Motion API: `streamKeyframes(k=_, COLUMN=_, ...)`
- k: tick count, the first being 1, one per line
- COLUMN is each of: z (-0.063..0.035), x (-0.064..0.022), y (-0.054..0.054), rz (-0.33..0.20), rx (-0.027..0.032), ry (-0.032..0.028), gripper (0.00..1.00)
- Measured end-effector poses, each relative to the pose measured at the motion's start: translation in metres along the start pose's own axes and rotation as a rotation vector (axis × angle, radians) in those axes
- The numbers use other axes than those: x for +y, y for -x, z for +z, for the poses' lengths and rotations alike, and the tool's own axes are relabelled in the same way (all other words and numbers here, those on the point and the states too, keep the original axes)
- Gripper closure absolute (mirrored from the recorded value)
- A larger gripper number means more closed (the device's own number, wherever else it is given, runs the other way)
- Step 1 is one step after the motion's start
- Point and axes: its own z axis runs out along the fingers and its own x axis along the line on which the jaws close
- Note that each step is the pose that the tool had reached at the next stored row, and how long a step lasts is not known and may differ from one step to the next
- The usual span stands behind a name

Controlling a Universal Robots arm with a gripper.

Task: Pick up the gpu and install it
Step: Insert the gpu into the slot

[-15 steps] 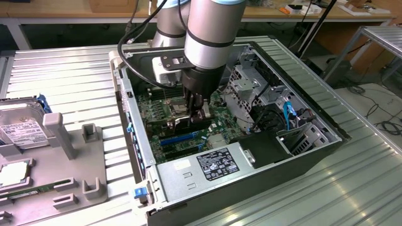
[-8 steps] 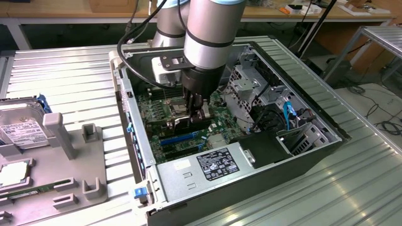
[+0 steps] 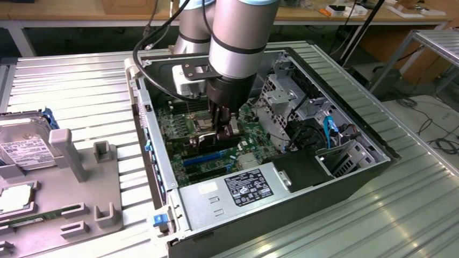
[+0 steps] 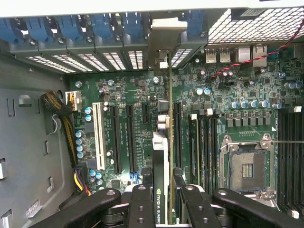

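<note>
GPU (image 4: 164,142), the thin flat card with a green board, black face and silver bracket, is squeezed tight between the two fingers of the black gripper (image 4: 165,199), in the middle of the exterior view inside the open grey computer case (image 3: 301,209). It stands on edge just under the gripper, over the green motherboard (image 4: 152,95), its long side lined up with the long black slot (image 4: 177,137) beside it.

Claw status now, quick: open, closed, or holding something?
Claw: closed on the gpu, the NVIDIA Quadro card held edge-on above the motherboard slots.
</note>
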Motion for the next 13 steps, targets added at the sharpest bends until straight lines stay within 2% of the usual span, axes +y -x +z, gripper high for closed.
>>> streamKeyframes(k=12, z=0.0006, x=0.0042, y=-0.0002, rz=0.0, rx=0.0001, ry=0.0, gripper=0.73)
streamKeyframes(k=13, z=0.0006, x=0.0043, y=-0.0003, rz=0.0, rx=0.0003, ry=0.0016, gripper=0.73)
